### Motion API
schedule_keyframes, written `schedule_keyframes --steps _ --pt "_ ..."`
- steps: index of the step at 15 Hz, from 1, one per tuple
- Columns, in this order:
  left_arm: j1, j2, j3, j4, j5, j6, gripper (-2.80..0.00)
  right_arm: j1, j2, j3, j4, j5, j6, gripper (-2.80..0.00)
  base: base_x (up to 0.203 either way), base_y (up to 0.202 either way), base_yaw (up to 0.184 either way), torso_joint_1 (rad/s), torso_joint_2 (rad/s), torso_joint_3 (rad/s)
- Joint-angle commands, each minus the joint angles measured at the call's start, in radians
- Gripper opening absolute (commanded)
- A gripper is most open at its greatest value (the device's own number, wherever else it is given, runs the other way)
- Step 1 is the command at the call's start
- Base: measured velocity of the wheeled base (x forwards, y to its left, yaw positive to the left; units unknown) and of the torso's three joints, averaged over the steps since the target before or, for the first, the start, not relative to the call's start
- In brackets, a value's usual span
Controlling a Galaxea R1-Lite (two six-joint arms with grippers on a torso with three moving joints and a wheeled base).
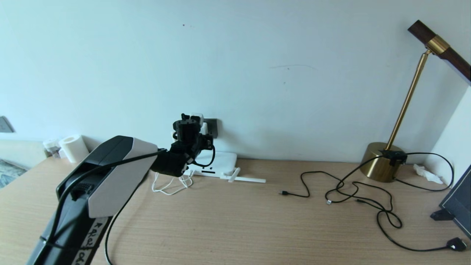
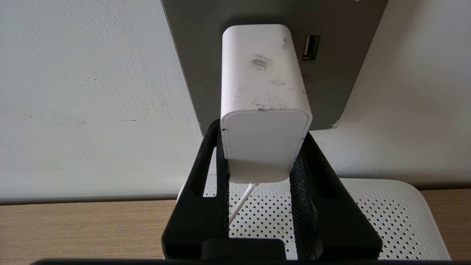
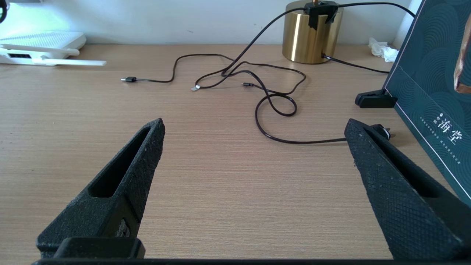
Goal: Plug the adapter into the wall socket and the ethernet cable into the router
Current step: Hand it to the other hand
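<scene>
My left gripper (image 2: 261, 132) is raised at the wall and shut on the rear end of the white adapter (image 2: 263, 92), one finger on each side. The adapter's front end sits flat against the dark grey wall socket (image 2: 191, 55); its pins are hidden. Its thin white cord (image 1: 169, 186) hangs to the desk. Straight below lies the flat white router (image 1: 220, 163) with a stick antenna (image 1: 246, 179). A glossy black cord loops over the desk at the right, and its black plug (image 1: 456, 243) lies beside one finger of my right gripper (image 3: 254, 123). That gripper is open, raised well above bare wood.
A brass lamp (image 1: 382, 162) stands at the back right, with thin black cords (image 1: 305, 184) spread in front of it. A dark teal board (image 1: 456, 202) leans at the right edge. A paper roll (image 1: 73, 148) stands at the back left.
</scene>
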Motion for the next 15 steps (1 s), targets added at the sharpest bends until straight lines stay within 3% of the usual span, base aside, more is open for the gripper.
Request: schedule_keyframes --steps 1,15 --pt "0.000 0.002 -0.001 -0.006 0.001 0.001 -2.80 0.001 0.000 0.000 0.000 -0.001 0.000 0.00 0.000 0.000 0.000 0.000 0.00 0.000" --pt "-0.003 0.005 -0.001 -0.007 0.003 -0.001 -2.80 0.001 0.000 0.000 0.000 0.000 0.000 0.00 0.000 0.000 0.000 0.000 0.00 0.000"
